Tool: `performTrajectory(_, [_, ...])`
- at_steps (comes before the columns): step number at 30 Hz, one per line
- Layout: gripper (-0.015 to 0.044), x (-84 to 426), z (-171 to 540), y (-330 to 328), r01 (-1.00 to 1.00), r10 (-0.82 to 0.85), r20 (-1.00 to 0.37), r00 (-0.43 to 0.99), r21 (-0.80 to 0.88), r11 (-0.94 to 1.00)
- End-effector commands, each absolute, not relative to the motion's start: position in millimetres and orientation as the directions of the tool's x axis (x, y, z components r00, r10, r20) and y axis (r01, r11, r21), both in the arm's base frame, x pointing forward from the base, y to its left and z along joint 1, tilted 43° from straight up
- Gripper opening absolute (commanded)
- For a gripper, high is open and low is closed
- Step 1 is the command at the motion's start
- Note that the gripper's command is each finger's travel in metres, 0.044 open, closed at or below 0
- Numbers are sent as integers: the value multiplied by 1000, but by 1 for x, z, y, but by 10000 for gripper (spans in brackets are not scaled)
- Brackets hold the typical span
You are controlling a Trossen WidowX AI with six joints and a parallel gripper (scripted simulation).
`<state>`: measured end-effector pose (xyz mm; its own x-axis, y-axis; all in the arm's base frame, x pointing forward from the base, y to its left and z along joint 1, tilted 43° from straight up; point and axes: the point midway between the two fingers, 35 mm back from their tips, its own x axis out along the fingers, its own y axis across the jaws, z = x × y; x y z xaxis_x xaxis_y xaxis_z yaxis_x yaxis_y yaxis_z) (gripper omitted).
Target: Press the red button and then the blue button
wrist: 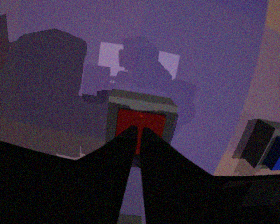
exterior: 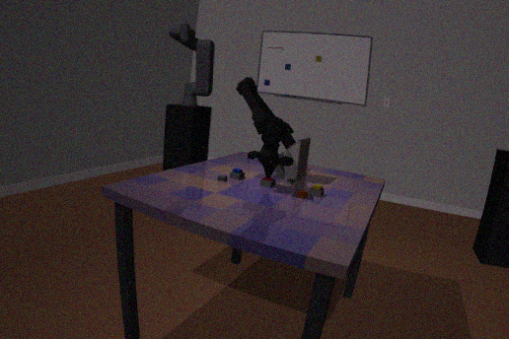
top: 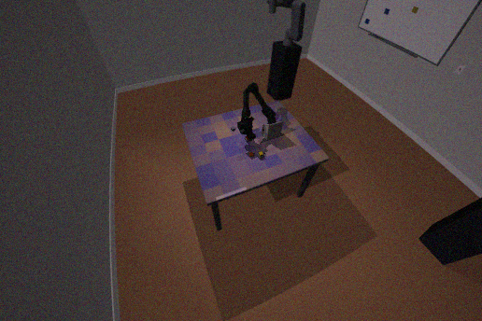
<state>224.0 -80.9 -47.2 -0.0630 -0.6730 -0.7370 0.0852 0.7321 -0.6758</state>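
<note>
The red button (exterior: 266,179) (wrist: 141,118) is a red cap in a grey housing on the table. My gripper (exterior: 268,176) (wrist: 139,132) is shut and empty, pointing down, with its fingertips over the red cap. They are at or just above its surface; whether the cap is pressed down I cannot tell. The fingers hide the cap's near part in the wrist view. The blue button (exterior: 238,170) (wrist: 279,154) stands in its dark housing to the left in the exterior view and at the right edge of the wrist view, apart from the gripper.
A yellow button or block (top: 261,153) (exterior: 318,187) and an orange block (top: 251,155) (exterior: 302,194) are on the other side of the red button from the blue one. A small grey block (exterior: 222,178) lies near the blue button. An upright panel (top: 274,131) (exterior: 303,164) stands beside the arm.
</note>
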Motion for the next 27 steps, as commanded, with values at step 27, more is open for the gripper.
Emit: performTrajectory(27, [20,235,57,-54,74,-659,-750,-65,-662,746])
